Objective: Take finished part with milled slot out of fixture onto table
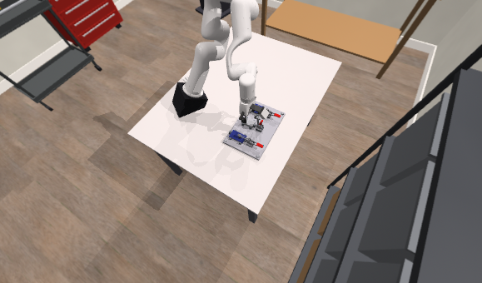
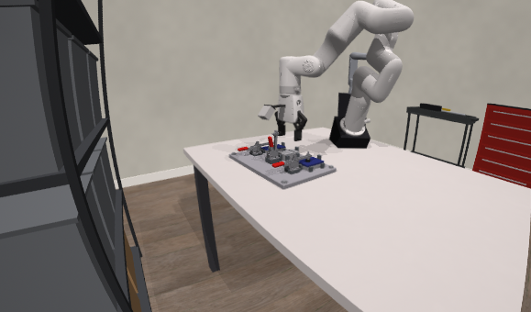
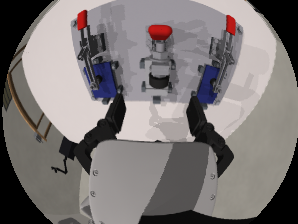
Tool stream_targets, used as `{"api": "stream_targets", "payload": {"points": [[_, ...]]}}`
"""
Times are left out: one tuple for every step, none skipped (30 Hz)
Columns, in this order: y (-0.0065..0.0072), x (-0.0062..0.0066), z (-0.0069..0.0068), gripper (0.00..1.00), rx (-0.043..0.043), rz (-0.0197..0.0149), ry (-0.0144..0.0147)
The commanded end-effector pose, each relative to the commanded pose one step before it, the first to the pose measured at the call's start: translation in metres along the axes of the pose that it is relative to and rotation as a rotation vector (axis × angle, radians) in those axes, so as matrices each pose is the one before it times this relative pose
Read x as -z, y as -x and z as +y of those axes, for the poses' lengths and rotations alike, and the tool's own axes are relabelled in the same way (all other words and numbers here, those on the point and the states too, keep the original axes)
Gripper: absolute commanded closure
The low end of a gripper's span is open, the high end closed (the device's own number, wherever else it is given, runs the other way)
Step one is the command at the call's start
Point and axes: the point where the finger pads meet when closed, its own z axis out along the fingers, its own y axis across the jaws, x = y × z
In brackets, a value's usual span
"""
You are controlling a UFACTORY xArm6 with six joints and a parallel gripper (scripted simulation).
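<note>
A grey fixture plate (image 1: 254, 132) lies on the white table and carries three nests in a row. The two outer nests hold blue blanks (image 3: 103, 79) (image 3: 212, 83), each with a clamp lying flat along it, its red handle (image 3: 83, 19) at the far end. The middle nest holds the grey part with a dark slot (image 3: 158, 76); its clamp handle (image 2: 270, 140) stands upright with the red grip on top. My gripper (image 3: 156, 102) (image 2: 291, 133) is open and empty. It hovers above the plate's edge on the arm's side, in line with the middle nest.
The arm's black base (image 1: 189, 100) stands on the table behind the plate. Dark shelving (image 1: 405, 196) stands beside the table. A red tool cabinet (image 2: 511, 144) and a wooden bench (image 1: 335, 29) stand farther off.
</note>
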Motion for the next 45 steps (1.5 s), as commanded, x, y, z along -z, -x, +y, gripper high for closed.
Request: {"api": "stream_targets", "payload": {"points": [[-0.00237, -0.01070, 0.00033, 0.00, 0.00145, 0.00486, 0.00033], [0.00001, -0.00206, 0.00000, 0.00, -0.00001, -0.00002, 0.00003], [-0.00002, -0.00184, -0.00001, 0.00, 0.00001, 0.00003, -0.00005], [0.00000, -0.00166, 0.00000, 0.00, 0.00000, -0.00001, 0.00001], [0.00001, -0.00146, 0.00000, 0.00, -0.00001, -0.00001, 0.00002], [-0.00001, -0.00123, -0.00001, 0.00, 0.00001, 0.00002, -0.00004], [0.00000, -0.00103, 0.00000, 0.00, 0.00000, 0.00001, -0.00001], [0.00000, -0.00083, 0.00000, 0.00, 0.00000, 0.00000, 0.00000], [0.00000, -0.00063, 0.00000, 0.00, 0.00000, -0.00001, 0.00001], [0.00000, -0.00045, 0.00000, 0.00, 0.00000, -0.00001, 0.00001], [0.00000, -0.00029, 0.00000, 0.00, 0.00000, -0.00001, 0.00001], [0.00000, -0.00016, 0.00000, 0.00, 0.00000, 0.00000, 0.00001], [0.00000, -0.00006, 0.00000, 0.00, 0.00000, 0.00000, 0.00000], [0.00000, -0.00001, 0.00000, 0.00, 0.00000, 0.00000, 0.00000], [0.00000, 0.00000, 0.00000, 0.00, 0.00000, 0.00000, 0.00000], [0.00000, 0.00000, 0.00000, 0.00, 0.00000, 0.00000, 0.00000], [0.00000, 0.00000, 0.00000, 0.00, 0.00000, 0.00000, 0.00000], [0.00000, 0.00000, 0.00000, 0.00, 0.00000, 0.00000, 0.00000], [0.00000, 0.00000, 0.00000, 0.00, 0.00000, 0.00000, 0.00000], [0.00001, -0.00007, 0.00000, 0.00, 0.00000, -0.00001, -0.00001], [0.00001, -0.00006, 0.00000, 0.00, -0.00001, -0.00002, -0.00001], [0.00001, -0.00005, 0.00000, 0.00, -0.00001, -0.00002, 0.00000], [0.00001, -0.00004, 0.00000, 0.00, -0.00001, -0.00003, 0.00000], [0.00001, -0.00003, 0.00000, 0.00, -0.00001, -0.00003, 0.00000], [0.00001, -0.00003, 0.00000, 0.00, -0.00001, -0.00003, 0.00000], [0.00001, -0.00002, 0.00000, 0.00, -0.00001, -0.00003, 0.00000], [0.00001, -0.00002, 0.00000, 0.00, -0.00001, -0.00003, 0.00001], [0.00001, -0.00001, 0.00000, 0.00, -0.00001, -0.00003, 0.00001], [0.00001, -0.00001, 0.00000, 0.00, -0.00001, -0.00002, 0.00001], [0.00001, 0.00000, 0.00000, 0.00, -0.00001, -0.00002, 0.00001], [0.00000, 0.00000, 0.00000, 0.00, 0.00000, 0.00000, 0.00000], [-0.00001, 0.00000, 0.00000, 0.00, 0.00000, 0.00000, 0.00000], [-0.00002, 0.00000, 0.00000, 0.00, 0.00000, 0.00000, 0.00000], [0.00000, 0.00000, 0.00000, 0.00, 0.00000, 0.00000, 0.00000], [0.00000, 0.00000, 0.00000, 0.00, 0.00000, 0.00000, 0.00000], [-0.00003, 0.00000, 0.00001, 0.00, 0.00000, 0.00000, 0.00000], [-0.00004, 0.00000, 0.00001, 0.00, 0.00000, 0.00000, 0.00000], [-0.00005, 0.00000, 0.00001, 0.00, 0.00000, 0.00000, 0.00000], [-0.00006, 0.00000, 0.00001, 0.00, 0.00000, 0.00000, 0.00000], [-0.00007, 0.00000, 0.00001, 0.00, 0.00000, 0.00000, 0.00000], [-0.00008, 0.00000, 0.00001, 0.00, 0.00000, 0.00000, 0.00000], [-0.00008, 0.00000, 0.00001, 0.00, 0.00000, 0.00000, 0.00000], [-0.00008, 0.00000, 0.00001, 0.00, 0.00000, 0.00000, 0.00000], [-0.00008, 0.00000, 0.00001, 0.00, 0.00000, 0.00000, 0.00000], [-0.00008, 0.00000, 0.00001, 0.00, 0.00000, 0.00000, 0.00000]]}}
